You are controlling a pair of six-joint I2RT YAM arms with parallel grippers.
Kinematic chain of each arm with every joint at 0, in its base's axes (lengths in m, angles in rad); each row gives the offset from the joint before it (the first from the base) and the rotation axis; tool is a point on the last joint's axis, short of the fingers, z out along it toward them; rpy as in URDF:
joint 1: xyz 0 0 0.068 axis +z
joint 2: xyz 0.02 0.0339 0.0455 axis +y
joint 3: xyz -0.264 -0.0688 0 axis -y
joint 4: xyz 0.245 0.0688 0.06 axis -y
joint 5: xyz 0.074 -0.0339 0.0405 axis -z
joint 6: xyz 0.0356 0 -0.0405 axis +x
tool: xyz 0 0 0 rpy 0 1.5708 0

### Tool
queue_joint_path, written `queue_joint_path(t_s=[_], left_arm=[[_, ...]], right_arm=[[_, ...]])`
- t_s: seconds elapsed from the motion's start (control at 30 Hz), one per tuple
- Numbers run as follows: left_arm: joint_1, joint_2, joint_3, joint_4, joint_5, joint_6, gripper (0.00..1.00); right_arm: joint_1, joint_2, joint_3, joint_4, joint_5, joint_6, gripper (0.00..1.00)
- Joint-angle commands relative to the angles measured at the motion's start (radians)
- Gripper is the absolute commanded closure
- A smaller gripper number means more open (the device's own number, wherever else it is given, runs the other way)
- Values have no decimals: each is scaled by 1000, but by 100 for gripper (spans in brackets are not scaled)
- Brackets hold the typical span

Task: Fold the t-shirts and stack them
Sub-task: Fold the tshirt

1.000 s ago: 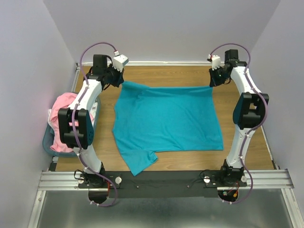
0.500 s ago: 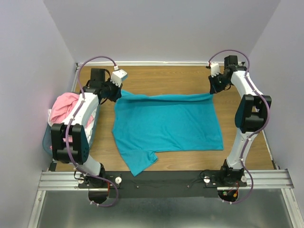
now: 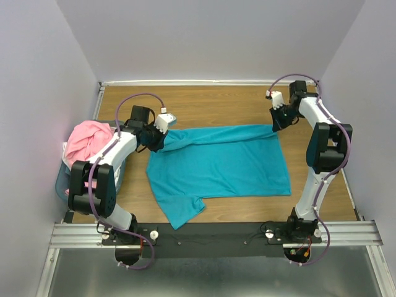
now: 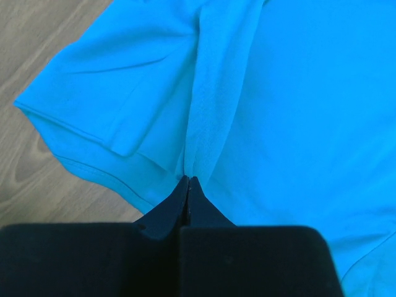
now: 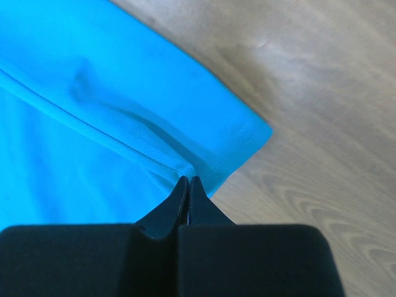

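Note:
The teal t-shirt [image 3: 219,164] lies spread on the wooden table, its far edge lifted and drawn toward the near side as a fold. My left gripper [image 3: 162,140] is shut on the shirt's far left corner; in the left wrist view my left gripper [image 4: 188,179] pinches the teal cloth [image 4: 278,93], a sleeve hanging to the left. My right gripper [image 3: 275,125] is shut on the far right corner; in the right wrist view my right gripper [image 5: 188,179] pinches the hem [image 5: 154,117]. The pink t-shirt [image 3: 86,139] sits bunched in the basket at the left.
The blue-grey basket [image 3: 64,180] stands at the table's left edge beside my left arm. One teal sleeve [image 3: 182,213] reaches toward the near edge. Bare wood [image 3: 210,105] lies beyond the shirt. Purple-grey walls close in the far side and both flanks.
Both grippers have moved toward the near side, pulling the shirt's far edge with them. The far part of the shirt now folds over itself. The left arm has drawn back and lowered.

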Motion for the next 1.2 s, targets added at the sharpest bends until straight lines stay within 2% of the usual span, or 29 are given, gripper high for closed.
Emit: queue_joint_path(t_s=[0.0,0.47,0.5,0.57,0.6,0.63,0.7,0.73,0.9,1.17], left_arm=[[2,7,-18,3,-60,24,100],[-20,1,-39,-35,-83,107,100],[-23,4,-39,-42,-79,114,100],[-26,9,-35,-69,-56,150,96],[-26,4,-29,-79,-44,162,91],[-24,-7,-9,-107,-9,192,77],[-26,-20,19,-124,27,203,66],[-29,-27,34,-125,41,199,62],[-47,39,135,-90,47,139,59],[-116,219,258,-32,90,47,51]], right_arm=[[-8,-41,-55,-1,15,-45,99],[-8,-69,-121,-3,58,-85,99],[-8,-72,-126,-4,58,-89,86],[-8,-90,-137,-7,63,-94,69],[-8,-96,-138,-7,63,-94,63],[-8,-105,-137,-9,60,-85,53],[-8,-127,-117,-12,49,-60,46],[-8,-128,-109,-12,35,-50,46],[-8,-70,-20,-58,-8,48,51],[-2,2,11,-116,-55,38,52]])
